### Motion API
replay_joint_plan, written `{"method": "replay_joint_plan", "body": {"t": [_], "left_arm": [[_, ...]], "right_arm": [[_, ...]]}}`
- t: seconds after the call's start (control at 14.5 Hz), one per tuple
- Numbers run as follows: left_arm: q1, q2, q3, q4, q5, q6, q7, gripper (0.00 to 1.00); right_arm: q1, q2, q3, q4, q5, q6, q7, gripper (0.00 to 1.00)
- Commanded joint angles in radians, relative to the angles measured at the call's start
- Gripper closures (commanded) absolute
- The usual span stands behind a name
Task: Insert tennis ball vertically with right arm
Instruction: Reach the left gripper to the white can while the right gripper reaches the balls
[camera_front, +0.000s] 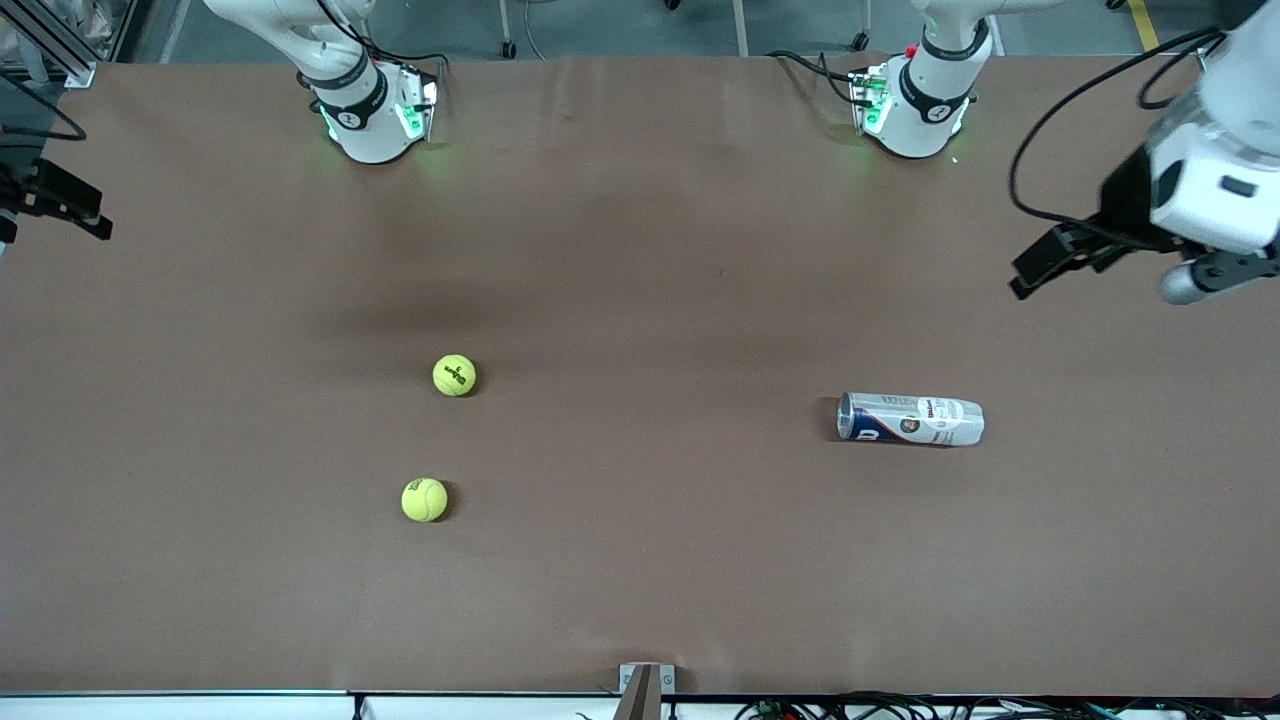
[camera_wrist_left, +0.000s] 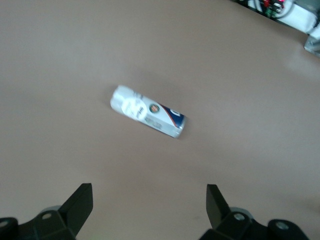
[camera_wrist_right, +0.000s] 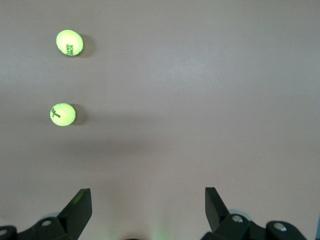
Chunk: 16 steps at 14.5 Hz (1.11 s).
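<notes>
A brown tabletop (camera_front: 640, 250) carries three loose things. Two yellow-green tennis balls lie toward the right arm's end: the farther ball (camera_front: 454, 375) and, closer to the front camera, the nearer ball (camera_front: 424, 499), a little apart from each other. Toward the left arm's end a tennis ball can (camera_front: 911, 418) lies on its side, its open mouth facing the balls and well apart from them.

The right claw (camera_front: 55, 200) shows only at the edge of the front view, raised over the right arm's end of the tabletop. Its wrist camera shows the two dark fingers (camera_wrist_right: 76, 212) spread wide with nothing between them. The left claw (camera_front: 1050, 260) hangs over the left arm's end, above and to one side of the can, also spread wide and empty.

The task seems not yet begun: no ball is held and the can is not upright. A vertical insertion probably needs the can stood on its closed end with the mouth up, likely by the left arm, which looks straight down at it. The right arm would do best to descend squarely over one ball, fingers straddling its widest part, and close gently so that it does not roll or squirt away.

Nothing lies between the balls and the can. The main risks are the can rolling when touched and one ball being nudged into the other.
</notes>
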Motion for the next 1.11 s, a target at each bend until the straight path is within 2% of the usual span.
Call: {"method": "replay_joint_plan", "body": {"t": [0.0,0.14,0.42,0.69,0.83,1.04], "left_arm": [[0.002,0.047,-0.053,0.006,0.012,-0.013,-0.229,0.00],[-0.022,0.090,-0.069,0.005,0.026,-0.010,-0.419,0.00],[-0.118,0.206,-0.070,0.003,0.191,0.000,-0.760,0.00],[-0.130,0.283,-0.072,-0.030,0.301,0.059,-1.009,0.00],[-0.127,0.291,-0.072,-0.102,0.387,0.116,-1.115,0.00],[-0.112,0.268,-0.070,-0.249,0.466,0.275,-1.259,0.00]], "right_arm": [[-0.002,0.022,-0.002,0.001,-0.017,0.040,-0.006,0.00],[-0.005,0.062,-0.007,0.004,-0.021,0.064,-0.006,0.00],[-0.003,0.125,-0.007,0.007,-0.097,0.146,-0.006,0.00],[0.004,0.160,-0.005,0.000,-0.065,0.161,0.009,0.00],[0.007,0.166,-0.005,-0.003,-0.011,0.175,0.023,0.00],[0.023,0.185,0.001,-0.005,0.034,0.189,0.165,0.00]]}}
